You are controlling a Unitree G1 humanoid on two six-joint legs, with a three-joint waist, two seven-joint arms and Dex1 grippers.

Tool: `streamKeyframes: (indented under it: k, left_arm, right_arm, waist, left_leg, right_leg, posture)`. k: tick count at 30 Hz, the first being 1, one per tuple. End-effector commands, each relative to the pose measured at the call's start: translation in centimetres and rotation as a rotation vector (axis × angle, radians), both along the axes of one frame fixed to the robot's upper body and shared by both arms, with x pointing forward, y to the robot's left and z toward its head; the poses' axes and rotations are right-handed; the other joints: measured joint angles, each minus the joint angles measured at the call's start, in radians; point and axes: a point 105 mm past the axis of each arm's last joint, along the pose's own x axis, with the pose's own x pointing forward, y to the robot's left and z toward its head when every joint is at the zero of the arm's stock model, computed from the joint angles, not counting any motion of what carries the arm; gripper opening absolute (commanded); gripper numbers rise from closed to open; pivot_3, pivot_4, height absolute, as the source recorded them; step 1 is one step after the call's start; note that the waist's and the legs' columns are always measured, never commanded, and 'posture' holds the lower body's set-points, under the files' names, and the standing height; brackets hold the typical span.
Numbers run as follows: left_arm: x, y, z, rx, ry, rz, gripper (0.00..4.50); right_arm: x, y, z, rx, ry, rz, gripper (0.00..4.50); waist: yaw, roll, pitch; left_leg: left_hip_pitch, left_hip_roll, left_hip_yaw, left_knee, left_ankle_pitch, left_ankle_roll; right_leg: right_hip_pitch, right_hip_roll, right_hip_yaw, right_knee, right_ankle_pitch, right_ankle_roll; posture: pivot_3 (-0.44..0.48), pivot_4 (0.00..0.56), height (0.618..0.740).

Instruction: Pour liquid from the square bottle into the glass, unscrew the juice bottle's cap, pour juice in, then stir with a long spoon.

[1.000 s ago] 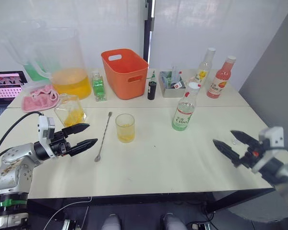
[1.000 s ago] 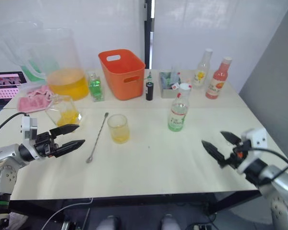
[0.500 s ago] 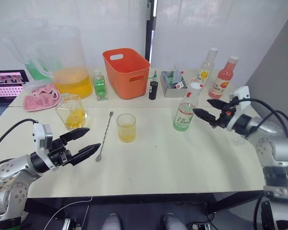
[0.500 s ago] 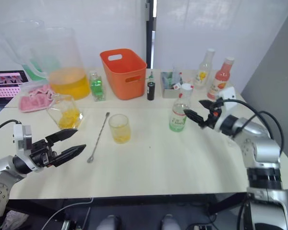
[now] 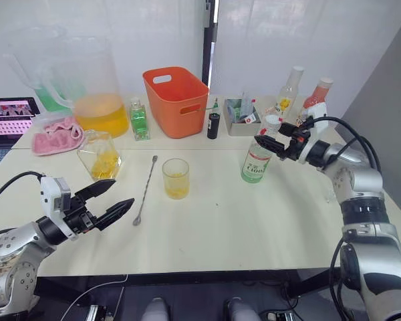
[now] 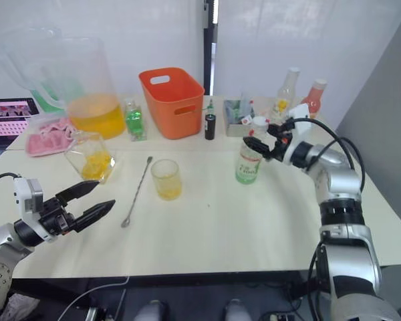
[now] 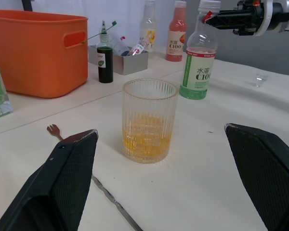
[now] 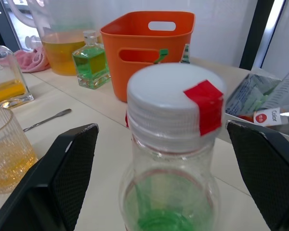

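Observation:
The juice bottle (image 5: 257, 159) stands right of centre with its white cap (image 8: 176, 103) on. My right gripper (image 5: 267, 132) is open, a finger on each side of the cap, not touching it. The glass (image 5: 176, 178), ribbed and holding a little yellow-orange liquid (image 7: 147, 139), stands mid-table. The long spoon (image 5: 145, 189) lies flat to its left. Left of the spoon's far end sits the square bottle (image 5: 100, 155), part full. My left gripper (image 5: 128, 192) hovers open and empty near the front left, pointing at the glass (image 7: 149, 120).
Along the back stand a big pitcher (image 5: 97, 87), a small green bottle (image 5: 138, 120), an orange basket (image 5: 177, 100), a dark vial (image 5: 212, 125), a grey tray (image 5: 240, 110) and two more drink bottles (image 5: 314, 107). A pink cloth (image 5: 53, 136) lies back left.
My right arm has swung up from the table's front right edge to the juice bottle's cap. The left gripper has drawn back a little toward the front edge, still open.

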Motion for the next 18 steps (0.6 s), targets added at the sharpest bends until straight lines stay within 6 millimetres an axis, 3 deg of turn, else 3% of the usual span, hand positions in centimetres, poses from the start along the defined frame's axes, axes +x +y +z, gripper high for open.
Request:
streamKeyframes:
  k: [1, 4, 11, 18]
  left_arm:
    - [-0.1, 0.1, 0.8, 0.001, -0.046, 0.015, 4.46]
    - [0.0, 0.1, 0.9, 0.007, -0.051, 0.011, 4.5]
    - [-0.1, 0.1, 0.8, 0.009, -0.049, 0.004, 4.5]
    - [0.2, -0.5, 0.6, 0.009, -0.04, -0.018, 4.5]
  right_arm:
    - [0.1, 0.3, 0.7, -0.017, -0.044, 0.013, 4.5]
    - [0.6, 0.6, 0.3, -0.015, -0.04, 0.007, 3.71]
    - [0.7, -0.1, 1.2, 0.025, -0.076, -0.01, 1.39]
    - [0.3, -0.4, 1.3, 0.024, -0.081, -0.008, 1.27]
  waist:
    - [0.0, 0.0, 0.0]
    - [-0.003, 0.0, 0.0]
    - [-0.005, 0.001, 0.001]
    - [-0.004, 0.001, 0.001]
  left_leg:
    - [0.0, 0.0, 0.0, 0.0, 0.0, 0.0]
    - [0.0, 0.0, 0.0, 0.0, 0.0, 0.0]
    - [0.0, 0.0, 0.0, -0.001, 0.0, 0.0]
    - [0.0, 0.0, 0.0, -0.001, 0.0, 0.0]
  right_leg:
    - [0.0, 0.0, 0.0, 0.0, 0.0, 0.0]
    - [0.0, 0.0, 0.0, 0.0, 0.0, 0.0]
    - [-0.001, 0.0, 0.0, 0.0, 0.0, 0.0]
    - [-0.001, 0.0, 0.0, 0.0, 0.0, 0.0]
  posture:
    - [0.0, 0.15, 0.703]
    - [0.0, 0.15, 0.703]
    - [0.0, 0.15, 0.703]
    - [0.0, 0.15, 0.703]
